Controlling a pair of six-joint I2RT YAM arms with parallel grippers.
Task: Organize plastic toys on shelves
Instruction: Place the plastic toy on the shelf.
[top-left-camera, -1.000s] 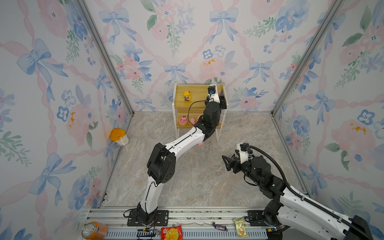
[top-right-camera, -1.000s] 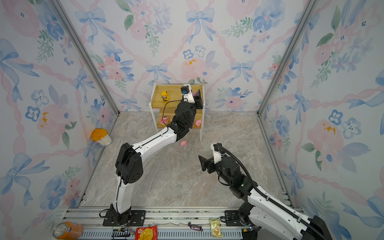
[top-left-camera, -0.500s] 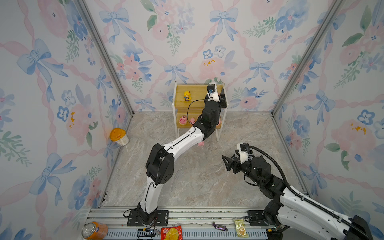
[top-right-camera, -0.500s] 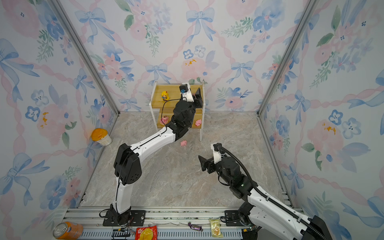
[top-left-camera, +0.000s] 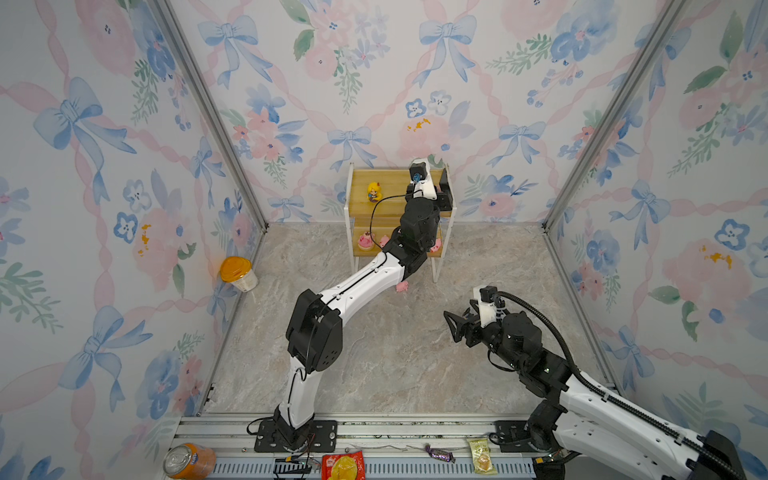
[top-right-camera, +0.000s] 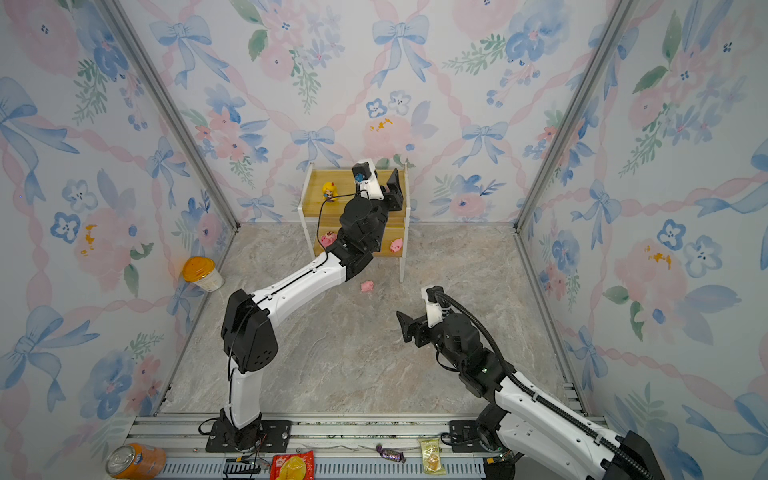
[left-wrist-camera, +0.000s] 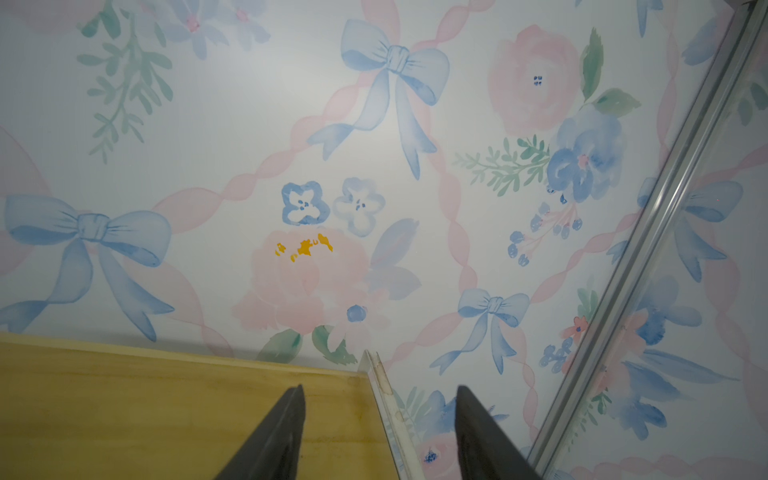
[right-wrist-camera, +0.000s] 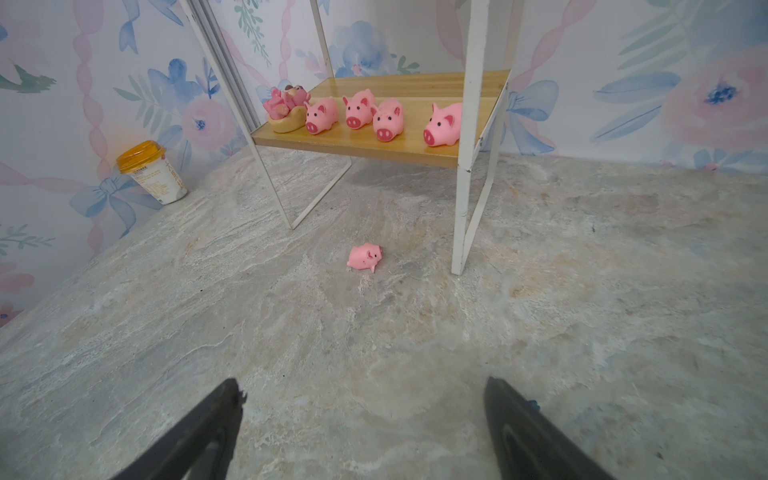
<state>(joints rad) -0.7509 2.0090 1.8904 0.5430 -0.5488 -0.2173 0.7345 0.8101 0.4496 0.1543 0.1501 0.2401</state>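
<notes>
1 pink pig on floor, ahead of right gripper

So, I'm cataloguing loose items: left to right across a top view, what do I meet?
orange can, orange-lidded cup, red snack packet, yellow-haired doll, pink pig on the floor, wrapped candy, yellow snack packet

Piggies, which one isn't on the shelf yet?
The small pink pig on the floor beside the rack's white leg. The other four pigs stand on the lower shelf.

Upper shelf: doll on it.
Lower shelf: pigs in a row.
Bench: lone pig before the shelves.
</notes>
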